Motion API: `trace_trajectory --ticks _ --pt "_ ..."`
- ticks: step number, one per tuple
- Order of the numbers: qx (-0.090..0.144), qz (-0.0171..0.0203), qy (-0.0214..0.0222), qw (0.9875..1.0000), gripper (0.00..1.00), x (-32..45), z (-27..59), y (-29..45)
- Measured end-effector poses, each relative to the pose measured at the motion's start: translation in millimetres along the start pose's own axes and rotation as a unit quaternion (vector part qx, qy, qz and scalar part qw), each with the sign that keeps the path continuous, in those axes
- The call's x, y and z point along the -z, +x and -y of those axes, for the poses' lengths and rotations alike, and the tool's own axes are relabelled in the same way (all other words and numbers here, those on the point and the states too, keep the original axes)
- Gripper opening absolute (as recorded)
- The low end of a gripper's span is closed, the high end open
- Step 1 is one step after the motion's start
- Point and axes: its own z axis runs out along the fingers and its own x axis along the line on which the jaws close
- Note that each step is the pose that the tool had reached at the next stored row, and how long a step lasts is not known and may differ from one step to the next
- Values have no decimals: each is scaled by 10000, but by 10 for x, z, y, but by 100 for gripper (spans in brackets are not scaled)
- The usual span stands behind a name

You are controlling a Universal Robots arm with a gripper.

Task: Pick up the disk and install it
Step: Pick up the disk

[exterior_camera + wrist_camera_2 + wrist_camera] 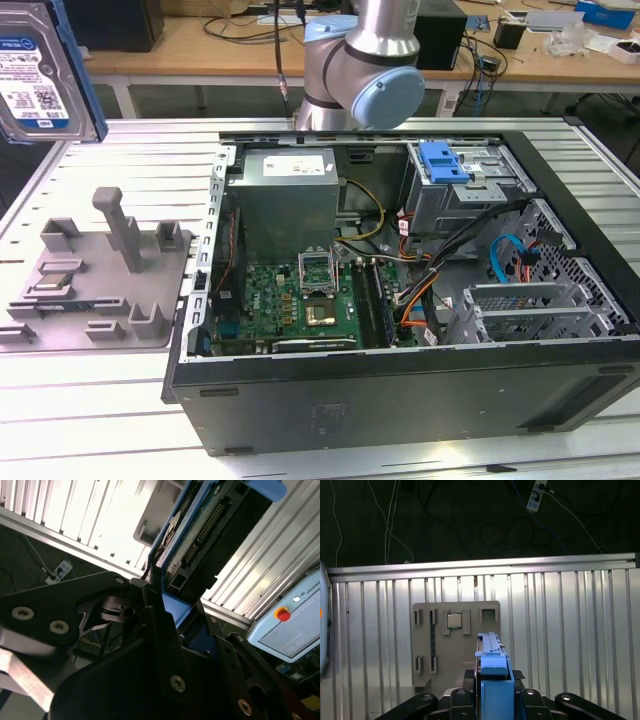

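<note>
The disk is hanging clear of the table at the exterior view's upper left, its label facing the camera and nothing touching it from below. In the first wrist view the gripper is clenching the disk by the blue carrier rail at one end, jaws pressing on the rail's two sides. In the second wrist view the drive's connector edge is projecting away from the jaws. Judgement: this end grip is leaving the long body free to slide into a bay.

The grey fixture is lying on the ribbed table beneath the disk and apart from it. The open computer case is lying on its side, well apart toward the exterior view's right. Its drive cage is carrying a bare blue bracket at the far corner. The arm is standing behind the case. Installation is not yet done.
</note>
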Motion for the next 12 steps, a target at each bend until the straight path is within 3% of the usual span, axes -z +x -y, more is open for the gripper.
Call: trace_trajectory --ticks 7,12 --pt "0 0 1 10000 37 11 207 45" --pt "0 0 0 10000 37 21 433 114"
